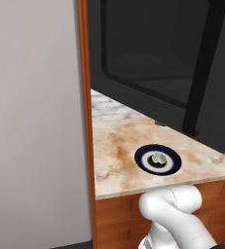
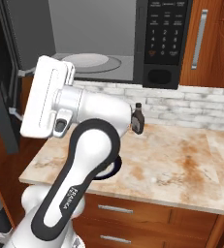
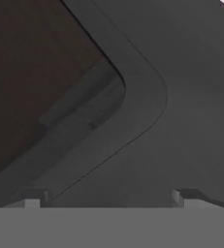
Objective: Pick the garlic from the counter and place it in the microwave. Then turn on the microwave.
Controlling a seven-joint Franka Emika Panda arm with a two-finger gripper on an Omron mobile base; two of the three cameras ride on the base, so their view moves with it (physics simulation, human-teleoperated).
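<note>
The arm [image 2: 79, 160] rises white with dark joints from the near edge of the right base view, its elbow bent above the front of the counter [image 2: 181, 164]. In the hand view the gripper [image 3: 111, 197] stands close to the inner face of the microwave door [image 3: 171, 106], its two finger tips [image 3: 33, 197] spread wide apart with nothing between them. The rounded corner of the door's window frame runs across that view.

On the counter, near its front edge, sits a dark-rimmed plate [image 1: 144, 162] with a white ring. The garlic [image 1: 157, 157], a small whitish bulb, rests in the middle of this plate. The beige slab shows rusty-brown veining, and wooden cabinet fronts [image 2: 133, 213] with drawer handles lie below it.

Further back, a dark sauce bottle [image 2: 137, 118] stands upright on the counter, just before the whitish brick wall strip [image 2: 191, 106].

Above the counter hangs the microwave [image 2: 133, 43]. Its door is swung open to the left, with the lower edge hanging over the slab in the left base view. The cavity is exposed, with a round turntable [image 2: 84, 60] on its floor. The button panel [image 2: 164, 34] occupies the right side of the appliance. A wooden cabinet door [image 2: 210, 38] with a vertical handle stands to the right of the microwave.
</note>
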